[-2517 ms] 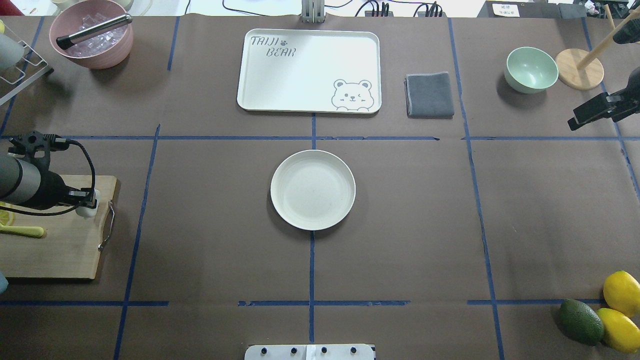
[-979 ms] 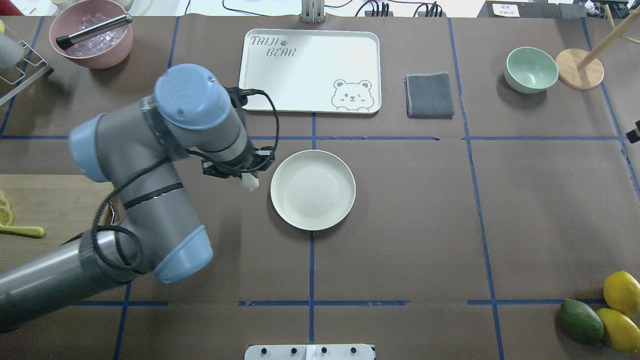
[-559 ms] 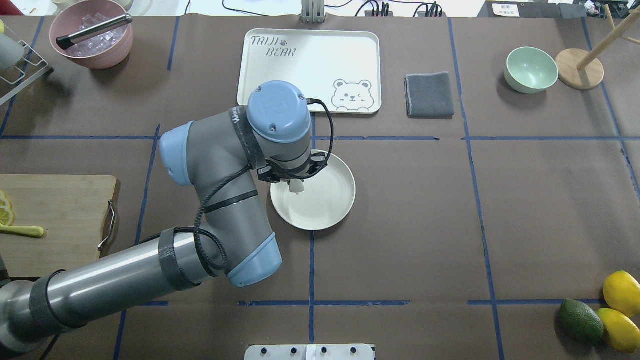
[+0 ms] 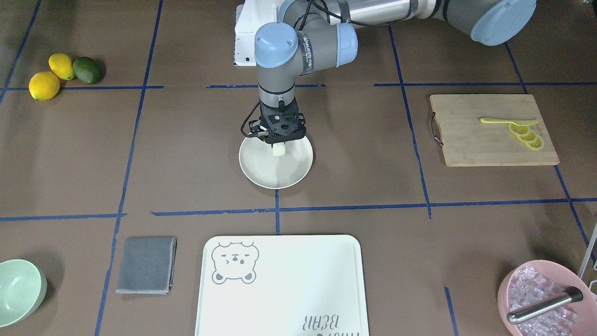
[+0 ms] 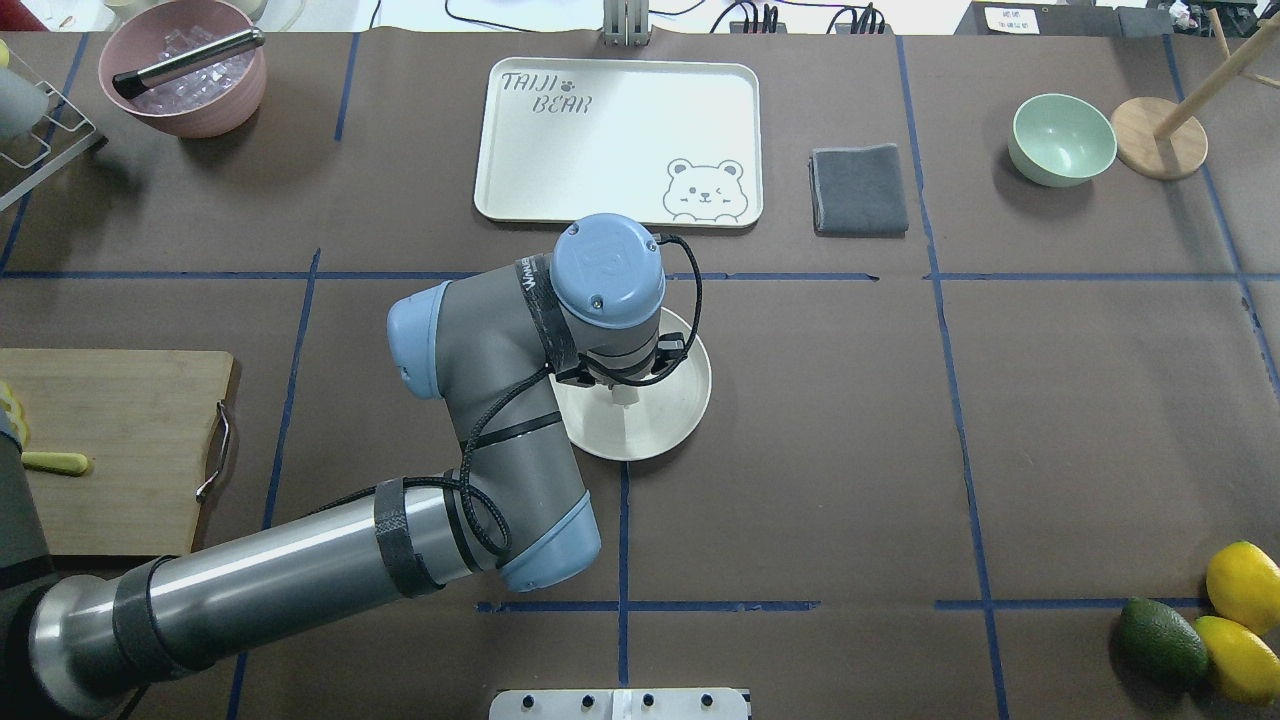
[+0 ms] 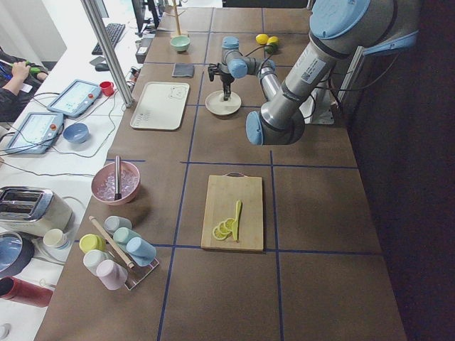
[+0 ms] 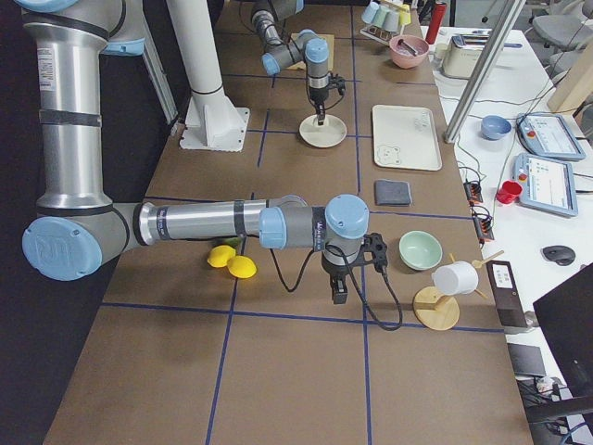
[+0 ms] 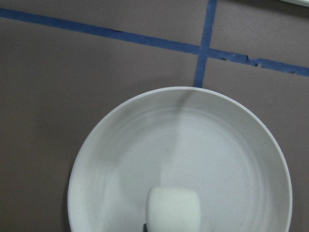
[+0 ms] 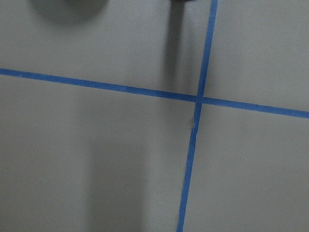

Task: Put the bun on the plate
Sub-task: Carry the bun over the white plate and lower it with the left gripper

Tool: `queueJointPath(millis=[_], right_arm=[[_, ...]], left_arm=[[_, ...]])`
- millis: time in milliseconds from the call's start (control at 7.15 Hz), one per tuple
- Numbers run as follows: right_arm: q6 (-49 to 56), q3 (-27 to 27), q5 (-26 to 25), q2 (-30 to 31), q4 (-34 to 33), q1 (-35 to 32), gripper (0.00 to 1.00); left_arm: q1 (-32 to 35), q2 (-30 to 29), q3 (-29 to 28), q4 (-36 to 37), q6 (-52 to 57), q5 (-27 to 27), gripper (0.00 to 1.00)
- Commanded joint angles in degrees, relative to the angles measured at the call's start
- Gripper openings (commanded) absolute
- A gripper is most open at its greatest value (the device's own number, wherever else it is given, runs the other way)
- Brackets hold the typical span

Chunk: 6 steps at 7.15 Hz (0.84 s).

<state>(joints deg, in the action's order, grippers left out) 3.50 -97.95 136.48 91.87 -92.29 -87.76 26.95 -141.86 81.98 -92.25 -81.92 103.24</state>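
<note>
My left gripper [image 4: 278, 144] is clamped on the small white rounded bun [image 4: 278, 150], hanging over the round cream plate [image 4: 280, 172] at centre frame. Carry done, I judge; lowering and release remain. My right gripper [image 7: 339, 297] hangs empty above the table; I cannot tell whether it stands open or closed.

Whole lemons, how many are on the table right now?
2. Both sit at the table's corner on the robot's right: the near lemon beside the avocado, the far lemon just beyond it. None appears hidden.
</note>
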Motion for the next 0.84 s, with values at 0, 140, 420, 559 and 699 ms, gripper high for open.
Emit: queueJointPath(millis=[0, 140, 420, 559, 699], right_arm=[[-0.16, 0.04, -0.08, 0.07, 0.00, -0.04, 1.00], [-0.08, 0.04, 0.01, 0.07, 0.00, -0.04, 1.00], [-0.16, 0.04, 0.01, 0.07, 0.00, -0.04, 1.00], [-0.16, 0.04, 0.01, -0.02, 0.00, -0.04, 1.00], [-0.25, 0.04, 0.01, 0.07, 0.00, -0.04, 1.00]], left_arm=[[-0.06, -0.52, -2.26, -2.06, 0.19, -0.06, 0.33], [-0.06, -1.22, -3.31, -2.41, 0.27, -0.06, 0.39], [-0.06, -1.93, -5.16, -3.55, 0.54, -0.06, 0.48], [-0.06, -1.85, -5.16, -3.55, 0.80, -0.06, 0.60], [-0.06, -1.58, -5.08, -3.55, 0.89, -0.06, 0.78]])
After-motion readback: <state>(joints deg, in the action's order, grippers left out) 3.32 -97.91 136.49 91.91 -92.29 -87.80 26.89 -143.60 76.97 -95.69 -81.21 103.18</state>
